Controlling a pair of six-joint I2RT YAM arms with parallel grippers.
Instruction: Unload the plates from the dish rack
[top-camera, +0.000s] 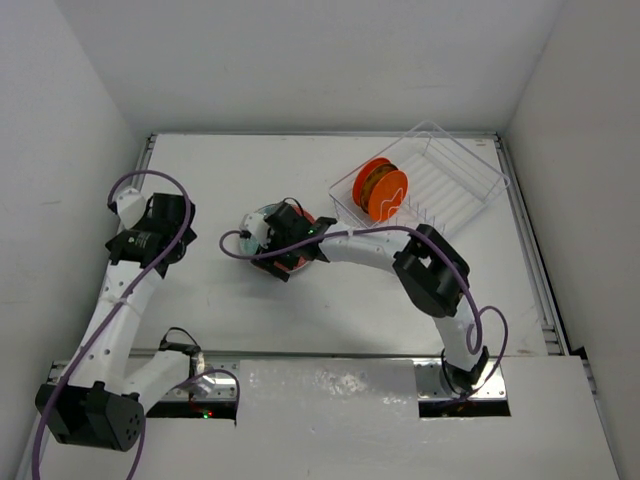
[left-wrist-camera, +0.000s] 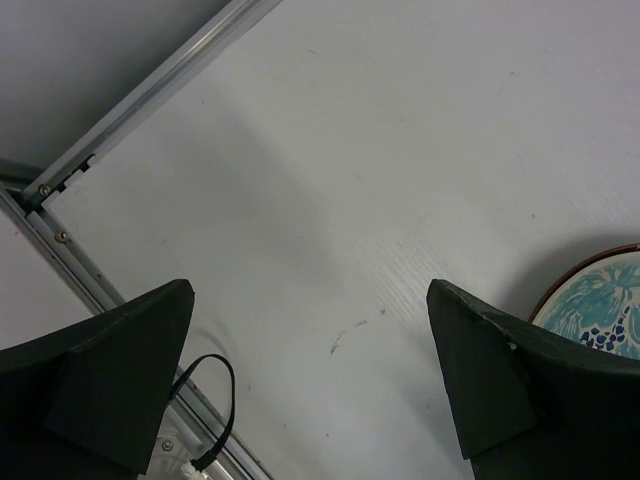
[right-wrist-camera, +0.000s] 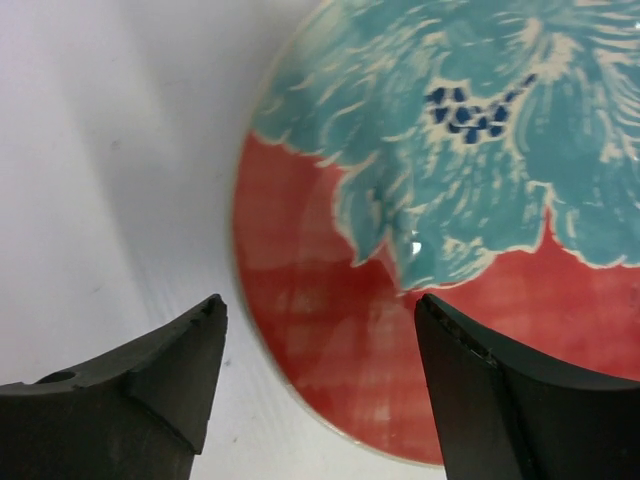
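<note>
Overhead, right arm (top-camera: 430, 265) stretched leftward, right claw (right-wrist-camera: 318, 305) spread above red plate (right-wrist-camera: 300, 350), left arm (top-camera: 125, 300) folded, left claw (left-wrist-camera: 308, 287) spread.

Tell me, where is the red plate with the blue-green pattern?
Seen from overhead, the red patterned plate lies flat near the middle of the table, left of the dish rack, under the right gripper.

White matte rectangular surface (top-camera: 250, 310), enclosed on three sides by plain white walls (top-camera: 300, 60). Aluminium rails (top-camera: 535, 260) run along its left, right and far edges. A white panel (top-camera: 330, 395) covers the near edge. Lighting is even and diffuse; shadows are soft
</note>
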